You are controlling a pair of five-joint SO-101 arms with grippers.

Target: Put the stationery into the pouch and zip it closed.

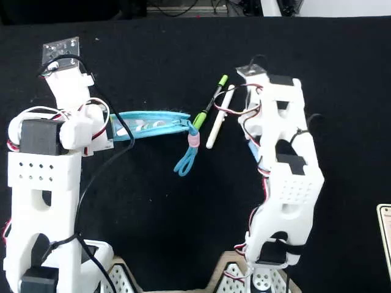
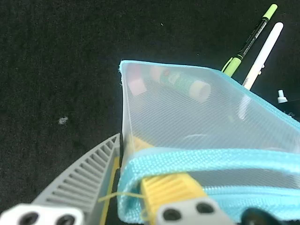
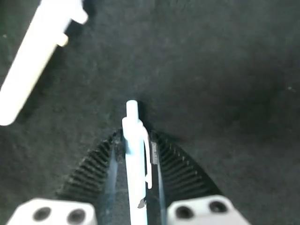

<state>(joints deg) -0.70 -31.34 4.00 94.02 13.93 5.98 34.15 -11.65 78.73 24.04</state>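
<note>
High view looks down on a black table where a green pen and a white pen lie slanted side by side, just past the end of the pouch that is farthest from the left arm. The green pen's lower end comes right up to that end of the pouch. A blue strap with a pink bead hangs out from the same end and lies on the table. The right arm stands just beside the white pen, and its white body covers the table behind it. A card pokes in at the table's far right edge.

The pouch stands on edge, seen from above as a thin teal strip with a pale gap between its two long edges. Whether the zip is fully open cannot be told. The left claw pinches the pouch at its near end. Left wrist view has one grey finger and one yellow pad pressed on either side of the teal edge band, and through the mesh wall some blurred pale and pink shapes lie inside, too vague to name.

Right wrist view brings in what the arm hides from above: the right claw is pressed around a pale pen, which juts out past the fingertips over the table, with the white pen lying apart from it.
</note>
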